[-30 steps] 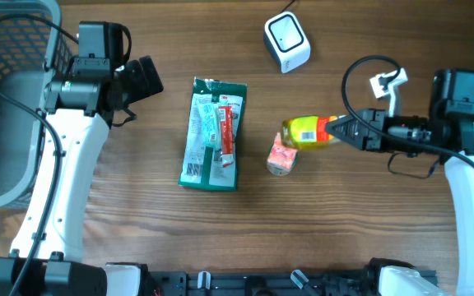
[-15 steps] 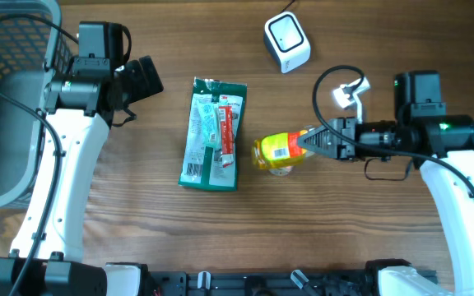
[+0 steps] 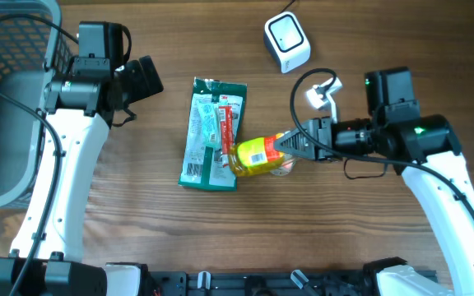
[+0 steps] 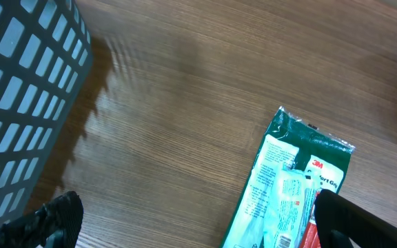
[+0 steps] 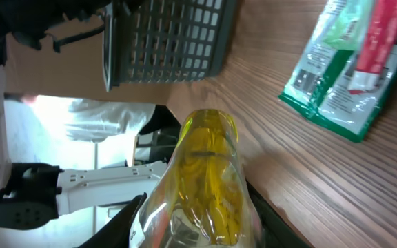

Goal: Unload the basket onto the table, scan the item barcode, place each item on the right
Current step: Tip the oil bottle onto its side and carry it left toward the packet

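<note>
My right gripper (image 3: 288, 145) is shut on a clear bottle of yellow liquid (image 3: 257, 154) with a red and yellow label, held sideways above the table with its base pointing left. In the right wrist view the bottle (image 5: 209, 172) fills the gap between the dark fingers (image 5: 124, 222). Its base hangs over the right edge of a green packet (image 3: 211, 136). The white barcode scanner (image 3: 287, 43) stands at the back, up and to the right of the bottle. My left gripper (image 3: 142, 78) hangs open and empty at the far left, its fingers (image 4: 50, 215) spread wide.
A grey mesh basket (image 3: 6, 99) fills the far left edge, also seen from the left wrist (image 4: 19, 103). A small pink item (image 3: 285, 168) lies partly under the held bottle. The green packet (image 4: 291, 186) carries a red tube and pale sachets.
My right arm has carried the bottle leftward, from right of the pink item to over it and the green packet's edge. The left arm has not moved.
</note>
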`<act>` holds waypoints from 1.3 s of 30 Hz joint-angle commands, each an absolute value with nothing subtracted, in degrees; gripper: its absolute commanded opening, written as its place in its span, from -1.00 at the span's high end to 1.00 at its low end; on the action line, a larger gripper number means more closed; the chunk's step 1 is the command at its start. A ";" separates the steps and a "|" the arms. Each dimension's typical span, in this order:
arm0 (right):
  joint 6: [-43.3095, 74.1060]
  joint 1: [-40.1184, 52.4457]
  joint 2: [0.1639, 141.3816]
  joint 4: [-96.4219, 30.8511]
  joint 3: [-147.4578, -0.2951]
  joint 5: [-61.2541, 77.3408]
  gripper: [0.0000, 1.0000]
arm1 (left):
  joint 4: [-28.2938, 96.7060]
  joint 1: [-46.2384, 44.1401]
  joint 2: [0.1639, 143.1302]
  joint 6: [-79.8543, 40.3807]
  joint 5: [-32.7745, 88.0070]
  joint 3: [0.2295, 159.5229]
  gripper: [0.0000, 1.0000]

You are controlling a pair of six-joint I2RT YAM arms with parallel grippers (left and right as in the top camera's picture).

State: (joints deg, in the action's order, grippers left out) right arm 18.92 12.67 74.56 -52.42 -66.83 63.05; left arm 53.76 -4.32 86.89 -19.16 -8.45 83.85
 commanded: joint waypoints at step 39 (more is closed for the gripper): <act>22.52 14.83 74.02 -50.24 -66.72 65.67 0.91 | 53.63 -4.01 87.07 -18.44 -7.97 84.33 -1.00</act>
